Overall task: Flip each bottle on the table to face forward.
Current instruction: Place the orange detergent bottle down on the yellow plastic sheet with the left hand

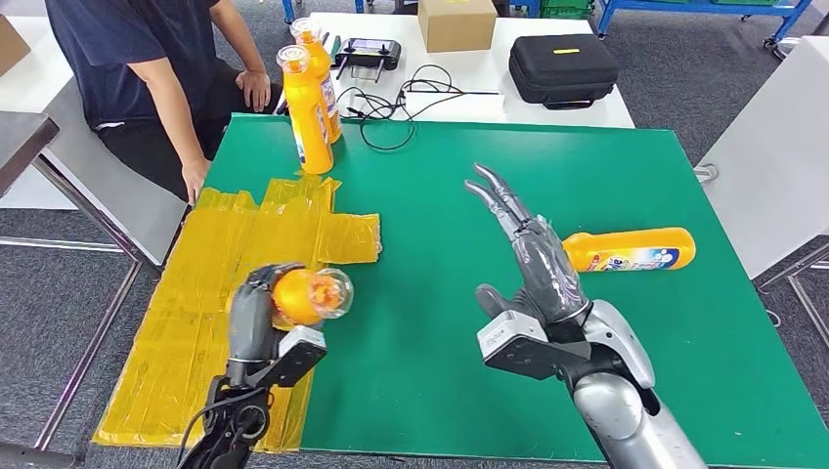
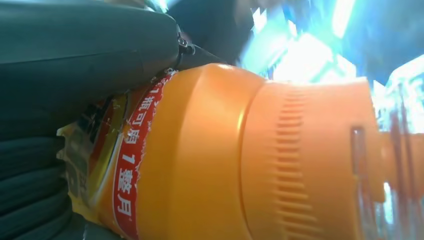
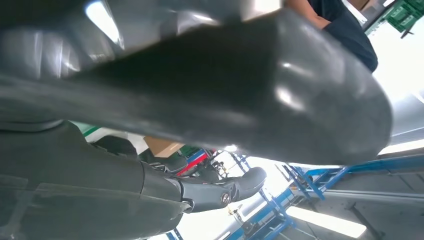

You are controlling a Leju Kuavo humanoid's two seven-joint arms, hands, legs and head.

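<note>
Left hand (image 1: 256,315) grips an orange bottle (image 1: 305,295) above the green surface (image 1: 440,293); right hand (image 1: 533,264) hovers with fingers spread, holding nothing.

Bottle (image 2: 210,165) held in my left hand (image 2: 75,60): red label band with white characters reading 一瓶可用1整月. Bottle lying on the worktop (image 1: 631,250): label print too small to read

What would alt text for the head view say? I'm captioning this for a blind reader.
The left robot hand grips an orange bottle above yellow sheeting on a green table; the right robot hand is open near a bottle lying flat. Two upright bottles stand beside a seated person.
</note>
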